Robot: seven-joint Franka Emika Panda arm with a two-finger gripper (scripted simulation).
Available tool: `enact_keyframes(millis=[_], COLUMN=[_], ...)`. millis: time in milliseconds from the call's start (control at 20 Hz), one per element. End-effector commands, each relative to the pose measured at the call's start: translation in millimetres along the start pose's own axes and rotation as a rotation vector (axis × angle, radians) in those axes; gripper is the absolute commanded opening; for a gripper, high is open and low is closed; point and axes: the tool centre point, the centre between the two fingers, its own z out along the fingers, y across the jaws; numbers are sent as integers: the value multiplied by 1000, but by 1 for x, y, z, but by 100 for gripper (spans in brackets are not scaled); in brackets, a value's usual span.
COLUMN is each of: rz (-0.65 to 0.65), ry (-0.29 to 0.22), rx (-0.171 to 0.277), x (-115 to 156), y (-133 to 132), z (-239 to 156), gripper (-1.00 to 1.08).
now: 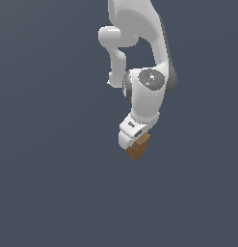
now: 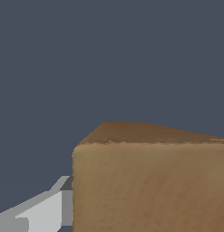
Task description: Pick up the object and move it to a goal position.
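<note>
Exterior view: the arm (image 1: 147, 91) reaches down from the top of the frame against a plain grey-blue background. The block (image 1: 138, 147) sits directly at the white gripper (image 1: 132, 137), its upper part tucked in under the gripper body and its lower end sticking out below. No table edge, shadow or goal marker shows, so I cannot tell whether the block is resting on a surface or hanging in the air.

Wrist view: the block (image 2: 149, 181) fills the lower right of the picture, very close to the camera. One grey finger (image 2: 43, 210) lies flat against its side face, touching. The opposite finger is out of frame.

Finger state: narrow, closed to the width of the block, and judged to be clamping it; only one contact is actually visible.

Key relation: the block lies between the fingers, not off to one side. Its long axis runs roughly along the gripper's pointing direction, tilted slightly toward the exterior view's left at the lower end.

Judgement: with the grip apparently made, the next move is carrying the block to the goal, whose location is not visible.
</note>
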Motion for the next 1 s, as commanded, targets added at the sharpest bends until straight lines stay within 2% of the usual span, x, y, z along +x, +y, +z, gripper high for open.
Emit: enact_keyframes(millis=[0,450,950], rz=[1,1,0], ry=[2,2,3], rx=[-2,-2,0], x=[-1,-13,-37], y=[2,18,49], z=[-5,-56,-157], gripper=[-100,-100,-100])
